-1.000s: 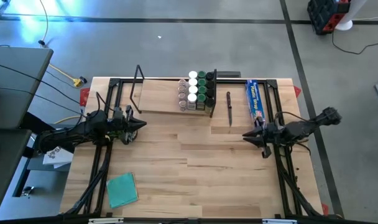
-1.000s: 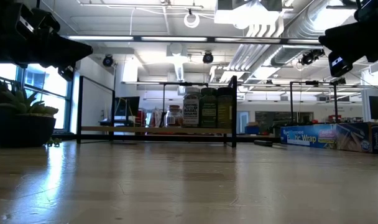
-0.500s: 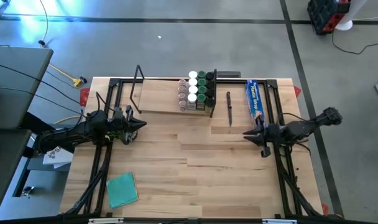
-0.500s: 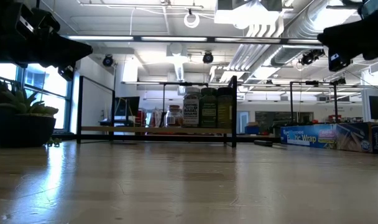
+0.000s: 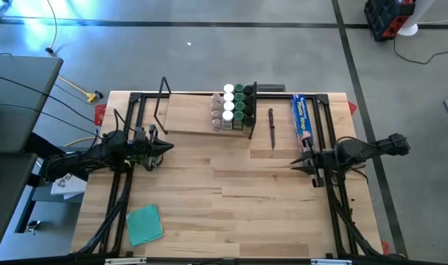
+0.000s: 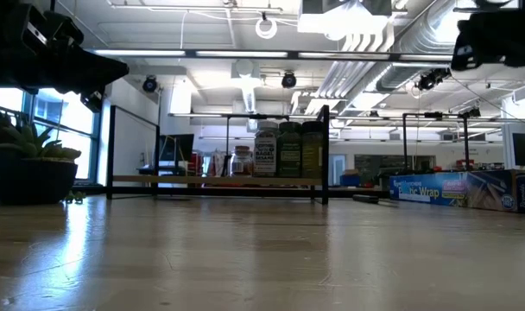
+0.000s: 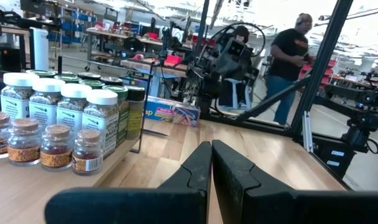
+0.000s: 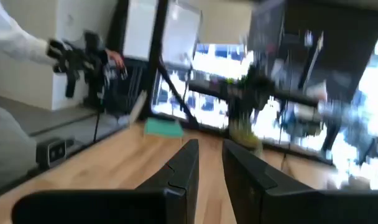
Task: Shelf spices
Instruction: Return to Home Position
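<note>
The spices (image 5: pixel 233 107) stand packed together at the right end of the shelf (image 5: pixel 187 114), hard against its right-hand black wire frame, in neat rows running front to back: small cork-topped jars on the left, then white lids, green lids and dark lids nearest the frame. The rest of the board is bare wood out to the other frame. The shelf sits along the far edge of the table (image 5: pixel 231 199), with a slender dark tool (image 5: pixel 271 126) just right of it and the blue wrap box (image 5: pixel 303 121) beyond that. The left gripper (image 5: pixel 167 146) hangs over the table's left side, in front of the shelf's bare end and well apart from the jars; its wrist view shows the two fingers pressed almost together with nothing between them. The right gripper (image 5: pixel 295 163) hangs over the right side, in front of the wrap box and clear of it; its fingers stand a slim gap apart and hold nothing. A teal cloth (image 5: pixel 144 224) lies flat near the front left corner. Beyond the table, a person (image 7: pixel 288 62) stands in the room
</note>
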`<state>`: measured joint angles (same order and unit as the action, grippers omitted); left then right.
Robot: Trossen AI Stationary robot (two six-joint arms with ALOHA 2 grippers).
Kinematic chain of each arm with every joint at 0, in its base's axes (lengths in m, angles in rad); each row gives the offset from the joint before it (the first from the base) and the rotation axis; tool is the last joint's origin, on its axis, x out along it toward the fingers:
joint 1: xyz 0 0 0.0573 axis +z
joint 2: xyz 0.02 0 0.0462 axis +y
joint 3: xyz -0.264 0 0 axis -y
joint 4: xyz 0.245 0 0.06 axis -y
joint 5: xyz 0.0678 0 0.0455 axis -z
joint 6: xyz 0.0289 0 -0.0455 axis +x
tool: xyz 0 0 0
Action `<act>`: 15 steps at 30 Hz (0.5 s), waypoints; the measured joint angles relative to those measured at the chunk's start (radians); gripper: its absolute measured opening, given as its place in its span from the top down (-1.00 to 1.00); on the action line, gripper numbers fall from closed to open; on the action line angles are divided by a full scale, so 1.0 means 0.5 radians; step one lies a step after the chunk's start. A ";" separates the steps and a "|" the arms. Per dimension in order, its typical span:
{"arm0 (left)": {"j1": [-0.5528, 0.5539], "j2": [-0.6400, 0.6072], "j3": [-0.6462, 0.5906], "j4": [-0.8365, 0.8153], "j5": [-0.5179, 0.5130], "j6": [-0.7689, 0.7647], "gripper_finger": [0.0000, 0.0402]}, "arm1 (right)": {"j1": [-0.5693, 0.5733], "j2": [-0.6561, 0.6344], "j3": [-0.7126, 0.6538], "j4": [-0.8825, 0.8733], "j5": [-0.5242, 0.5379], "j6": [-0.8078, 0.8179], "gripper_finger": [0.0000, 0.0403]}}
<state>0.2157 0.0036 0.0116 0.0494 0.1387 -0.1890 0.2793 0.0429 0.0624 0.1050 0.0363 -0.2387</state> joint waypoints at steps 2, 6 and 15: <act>0.000 0.000 0.000 0.000 0.000 0.001 0.96 | -0.055 0.000 0.000 -0.111 -0.031 0.072 0.67; -0.001 0.000 0.000 0.000 0.000 0.001 0.96 | -0.138 0.000 0.001 -0.295 -0.258 0.101 0.67; -0.068 0.000 0.000 0.000 -0.001 0.000 0.96 | -0.189 0.001 0.005 -0.279 -0.353 0.227 0.67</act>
<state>0.1820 0.0036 0.0116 0.0494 0.1384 -0.1890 0.1846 0.0433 0.0647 -0.0347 -0.1402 -0.1253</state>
